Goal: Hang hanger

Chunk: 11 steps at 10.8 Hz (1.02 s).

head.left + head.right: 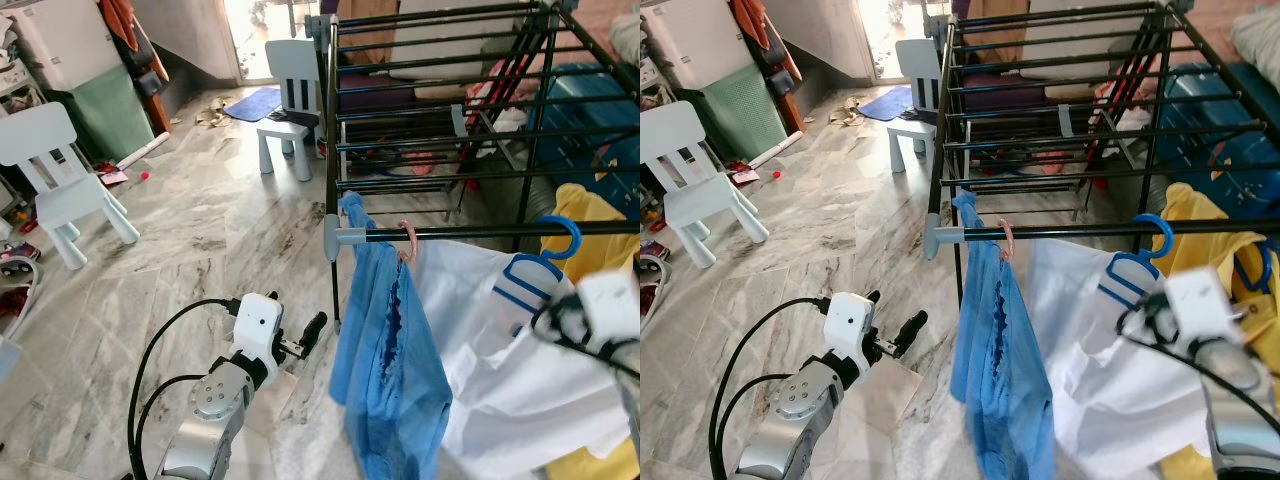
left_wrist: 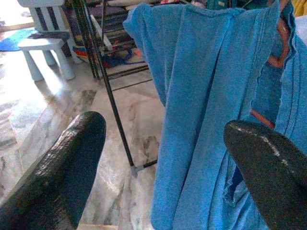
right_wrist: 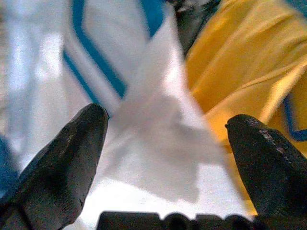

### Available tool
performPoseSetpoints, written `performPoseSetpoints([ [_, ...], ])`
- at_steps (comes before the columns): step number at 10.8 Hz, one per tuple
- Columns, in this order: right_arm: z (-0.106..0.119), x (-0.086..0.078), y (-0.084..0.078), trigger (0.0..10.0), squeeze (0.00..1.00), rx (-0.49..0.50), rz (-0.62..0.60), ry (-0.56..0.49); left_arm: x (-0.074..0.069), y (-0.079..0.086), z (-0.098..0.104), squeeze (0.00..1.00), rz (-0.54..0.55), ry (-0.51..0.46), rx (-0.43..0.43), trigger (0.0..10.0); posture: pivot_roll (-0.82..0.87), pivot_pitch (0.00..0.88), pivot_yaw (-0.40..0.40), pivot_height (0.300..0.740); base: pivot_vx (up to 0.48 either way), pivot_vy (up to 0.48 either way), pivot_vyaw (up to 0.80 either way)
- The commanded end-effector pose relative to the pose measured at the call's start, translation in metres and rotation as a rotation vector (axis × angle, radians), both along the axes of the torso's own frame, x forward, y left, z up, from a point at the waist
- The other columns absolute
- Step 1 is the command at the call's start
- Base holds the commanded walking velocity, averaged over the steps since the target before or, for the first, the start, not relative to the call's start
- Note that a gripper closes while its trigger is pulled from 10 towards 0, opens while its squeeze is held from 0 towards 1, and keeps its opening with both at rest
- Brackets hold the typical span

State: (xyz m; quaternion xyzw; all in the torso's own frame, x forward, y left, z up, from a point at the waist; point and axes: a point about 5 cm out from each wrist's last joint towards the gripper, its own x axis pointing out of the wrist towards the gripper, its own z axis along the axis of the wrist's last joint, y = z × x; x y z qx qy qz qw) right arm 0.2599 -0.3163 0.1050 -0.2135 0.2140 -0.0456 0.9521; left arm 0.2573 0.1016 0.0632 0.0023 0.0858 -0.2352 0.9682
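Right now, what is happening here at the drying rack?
The robot stands at a black drying rack. A blue hanger with a white garment is hooked on the front rail, between a blue shirt and a yellow garment. The right gripper is open beside the white garment; the left gripper is open, low, facing the blue shirt.

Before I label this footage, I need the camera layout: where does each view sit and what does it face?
Left eye: on the head, looking down at the drying rack, blue shirt and left gripper.
Right eye: beside it, same scene; blue hanger and right arm.
Left wrist: along the open left gripper's fingers, facing the blue shirt.
Right wrist: along the open right gripper, facing white cloth.
Both wrists share nothing.
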Motion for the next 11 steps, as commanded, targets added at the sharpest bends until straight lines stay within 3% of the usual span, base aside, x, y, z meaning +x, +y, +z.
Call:
performPoseSetpoints([
  [1, 0.005, 0.003, 0.001, 10.0, 0.00, 0.031, 0.021, -0.001, 0.002, 0.006, 0.001, 0.00, 0.013, 0.001, 0.006, 10.0, -0.16, 0.038, 0.093, 0.740, 0.000, 0.000, 0.00],
  [2, 0.009, 0.004, 0.001, 10.0, 0.00, 0.062, 0.058, 0.004, 0.001, 0.006, 0.000, 0.00, 0.017, 0.007, 0.007, 10.0, -0.16, 0.038, 0.093, 0.740, 0.000, 0.000, 0.00],
  [4, 0.010, -0.002, -0.017, 10.0, 0.00, 0.069, 0.084, 0.069, 0.002, 0.004, -0.001, 0.00, 0.007, 0.018, 0.009, 10.0, -0.17, 0.039, 0.094, 0.740, 0.000, 0.000, 0.00],
  [7, 0.011, -0.003, -0.019, 10.0, 0.00, 0.091, 0.095, 0.093, 0.002, 0.004, -0.001, 0.00, 0.006, 0.020, 0.011, 10.0, -0.17, 0.040, 0.094, 0.740, 0.000, 0.000, 0.00],
  [8, 0.009, -0.007, -0.020, 0.0, 0.00, 0.123, 0.121, 0.132, 0.003, 0.005, -0.002, 0.00, 0.009, 0.026, 0.016, 10.0, -0.17, 0.040, 0.095, 0.740, 0.000, 0.000, 0.00],
  [9, 0.007, -0.013, -0.017, 0.0, 0.00, 0.216, 0.162, 0.177, 0.003, 0.006, -0.004, 0.00, 0.009, 0.037, 0.030, 10.0, -0.17, 0.039, 0.097, 0.740, 0.000, 0.000, 0.00],
  [11, 0.005, -0.018, -0.016, 0.0, 0.00, 0.220, 0.211, 0.221, 0.003, 0.009, -0.005, 0.00, 0.012, 0.042, 0.039, 10.0, -0.16, 0.040, 0.100, 0.740, 0.000, 0.000, 0.00],
])
